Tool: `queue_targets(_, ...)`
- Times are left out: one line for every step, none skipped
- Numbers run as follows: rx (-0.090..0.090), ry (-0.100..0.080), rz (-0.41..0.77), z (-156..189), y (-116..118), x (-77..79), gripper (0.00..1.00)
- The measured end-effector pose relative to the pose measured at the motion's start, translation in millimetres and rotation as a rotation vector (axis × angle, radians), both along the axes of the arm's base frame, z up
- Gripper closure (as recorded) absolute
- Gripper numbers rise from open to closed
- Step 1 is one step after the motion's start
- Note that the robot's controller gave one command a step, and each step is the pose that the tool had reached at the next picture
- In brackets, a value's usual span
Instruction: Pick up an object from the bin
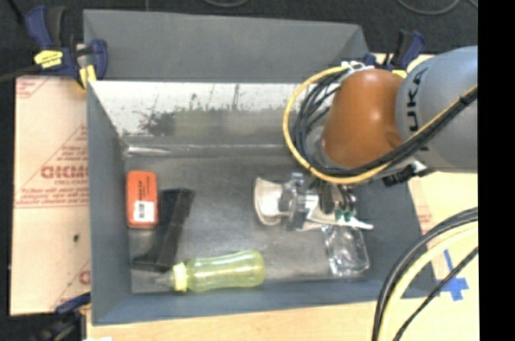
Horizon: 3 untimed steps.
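1. The white cup-like thing (pixel 268 199) lies right against the hand (pixel 304 207), on the side away from the arm; we cannot tell whether the hand is open, closed or gripping anything
2. The first risk, as we judge it, is a glancing grip: if the hand closes off-centre on that rounded white shell, the shell may slip out sideways or tip over rather than lift
3. A clear plastic piece (pixel 348 252) lies just beside the hand, toward the front wall of the bin (pixel 201 102); being so near, it could be nudged, pinned or dragged up with the white thing
4. Well apart from the hand, beyond the white thing, lie a yellow-green bottle (pixel 221 270), a black strip-like thing (pixel 169 227) and an orange block (pixel 141 199); we think these are too far off to interfere
5. The hand sits low in the bin, so we would also watch for it pressing too hard onto the floor
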<state>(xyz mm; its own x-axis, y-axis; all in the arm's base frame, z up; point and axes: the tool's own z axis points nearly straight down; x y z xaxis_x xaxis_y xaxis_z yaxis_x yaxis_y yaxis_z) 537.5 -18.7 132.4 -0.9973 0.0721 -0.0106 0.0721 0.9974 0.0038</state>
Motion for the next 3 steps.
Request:
queue_targets(0.0,-0.007,-0.038,45.5,-4.6,15.2,1.0)
queue_targets(0.0,-0.007,-0.038,45.5,-4.6,15.2,1.0)
queue_targets(0.0,-0.007,-0.038,45.5,-4.6,15.2,1.0)
